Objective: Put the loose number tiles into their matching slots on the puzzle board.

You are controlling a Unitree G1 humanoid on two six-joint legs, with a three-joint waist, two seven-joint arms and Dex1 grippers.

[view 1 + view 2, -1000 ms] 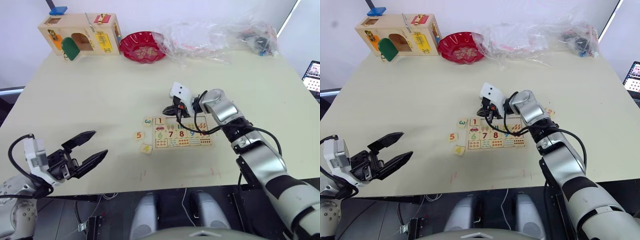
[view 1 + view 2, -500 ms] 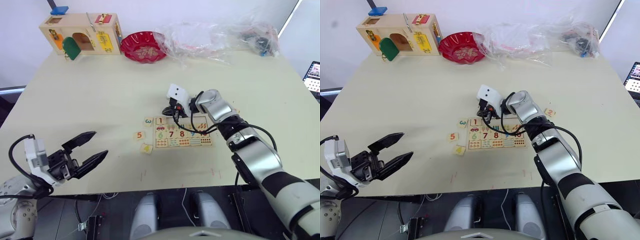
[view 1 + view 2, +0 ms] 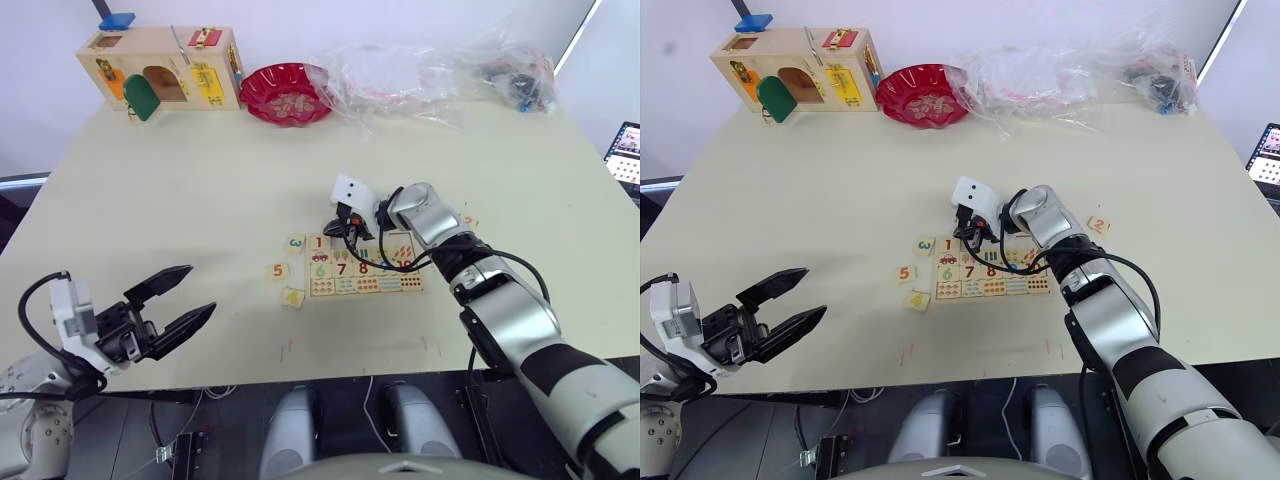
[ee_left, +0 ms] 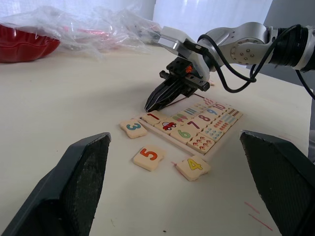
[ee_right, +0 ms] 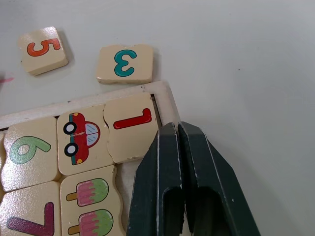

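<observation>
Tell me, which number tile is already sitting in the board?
The red 1 tile, in the puzzle board's corner slot. Tiles 3, 5, 4 and 2 lie loose on the table.

Just beside the closed right pincer [image 5: 178, 142], a red 1 stands on a tile [image 5: 130, 125] seated in the board [image 5: 162, 93]. Loose tiles on the table beyond it read a teal 3 [image 5: 125, 64], an orange 5 [image 5: 43, 49] and a yellow 4 [image 4: 193, 166]. The board also shows 6, 7, 8, 9 and 10.

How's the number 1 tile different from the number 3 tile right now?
The 1 tile sits in the puzzle board, in its corner slot beside the car picture; the 3 tile lies loose on the table just outside the board's frame. The 1 is printed red, the 3 teal. Both are small pale-wood squares lying face up.
</observation>
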